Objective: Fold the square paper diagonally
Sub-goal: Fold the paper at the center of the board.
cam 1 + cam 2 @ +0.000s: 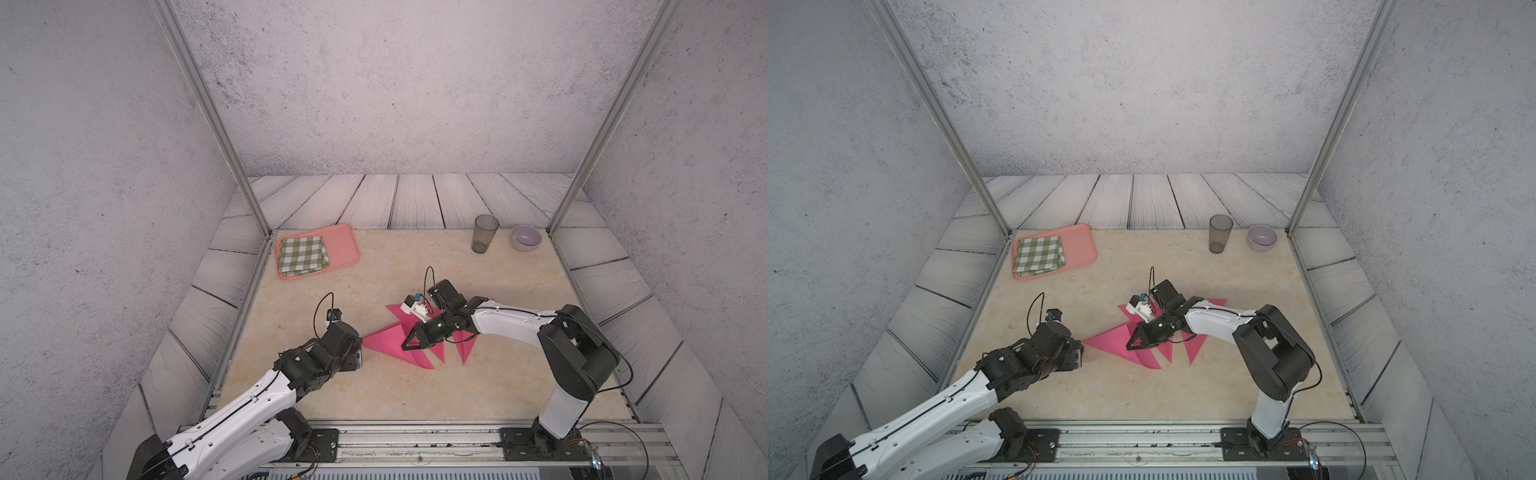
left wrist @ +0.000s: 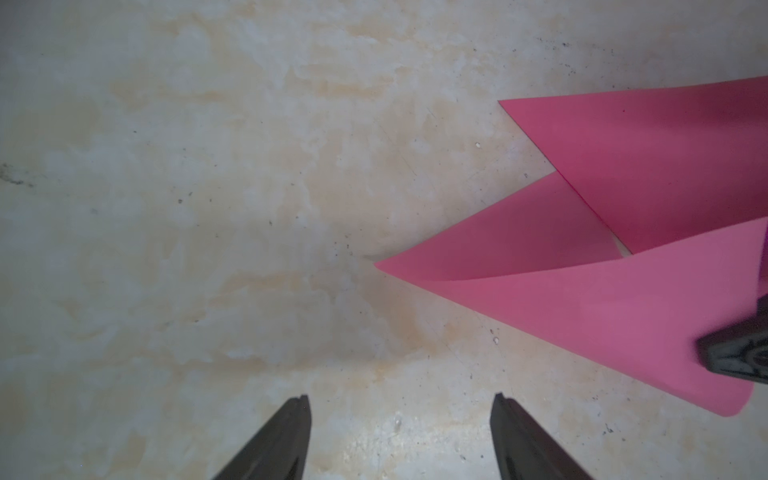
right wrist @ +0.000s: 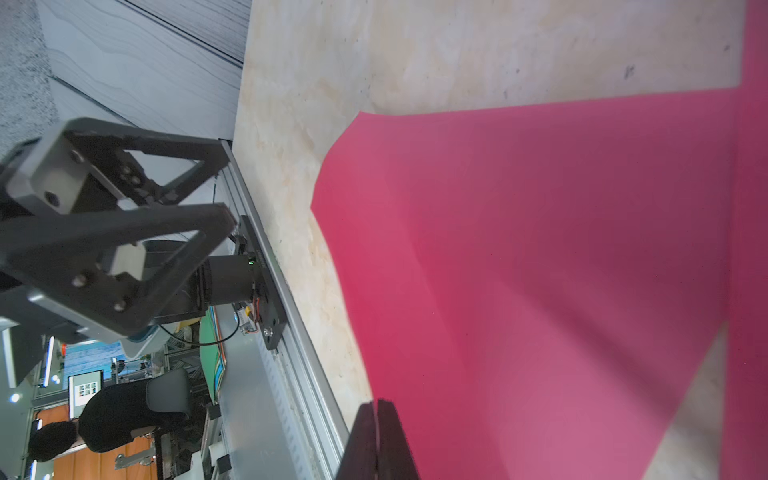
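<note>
The tabletop bears pink paper and a tray holding checkered cloth.

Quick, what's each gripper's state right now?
Left gripper: jaws open, empty.
Right gripper: jaws shut, tips at the pink paper; its edge gripped between them.

Pink paper, triangular (flap lifted), on table

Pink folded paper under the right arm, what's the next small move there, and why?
Probably move the gripped pink folded paper sheet toward the front of the table, clear of the other pink paper. In the left wrist view the upper layer bows up near its tip rather than lying flat, and the left gripper is open, clear of the paper.
</note>
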Controlling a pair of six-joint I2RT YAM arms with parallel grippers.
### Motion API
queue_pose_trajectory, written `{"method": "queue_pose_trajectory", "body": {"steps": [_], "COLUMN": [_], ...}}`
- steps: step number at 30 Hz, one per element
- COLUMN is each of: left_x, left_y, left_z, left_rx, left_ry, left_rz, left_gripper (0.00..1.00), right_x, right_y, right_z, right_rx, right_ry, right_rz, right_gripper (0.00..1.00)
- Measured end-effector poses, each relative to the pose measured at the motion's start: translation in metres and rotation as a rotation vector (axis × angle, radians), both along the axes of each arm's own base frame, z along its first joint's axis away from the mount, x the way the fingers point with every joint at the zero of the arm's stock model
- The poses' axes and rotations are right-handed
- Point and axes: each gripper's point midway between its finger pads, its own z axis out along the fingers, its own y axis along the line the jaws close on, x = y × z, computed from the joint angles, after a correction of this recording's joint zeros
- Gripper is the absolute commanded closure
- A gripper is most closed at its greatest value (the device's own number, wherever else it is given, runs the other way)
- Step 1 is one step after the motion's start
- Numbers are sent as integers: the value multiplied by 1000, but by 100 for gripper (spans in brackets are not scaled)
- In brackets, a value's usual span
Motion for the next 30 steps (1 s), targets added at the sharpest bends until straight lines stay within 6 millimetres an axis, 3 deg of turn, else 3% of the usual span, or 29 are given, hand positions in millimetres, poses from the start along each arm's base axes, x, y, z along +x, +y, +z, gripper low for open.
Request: {"method": "queue_pose_trajectory", "body": {"steps": [9, 15, 22, 30], "left_x": [-1, -8, -23, -41], "left_y": [-7, -11, -37, -61], "left_z": [23, 37, 27, 8], "left_rx": [-58, -108, -154, -171], "left_ry": [-59, -91, -21, -8], "left_rz": [-57, -106, -233, -393], "left_gripper": [25, 26, 31, 31], "right_x": [-8, -28, -58, -64], "right_y": [-4, 1, -8, -15], "right_z": [-4, -2, -8, -8], "right_rx": [-6, 12, 16, 15], "right_ry": [58, 87, 174, 185], "right_rz": [18, 85, 153, 183], "right_gripper": [95, 96, 96, 96]}}
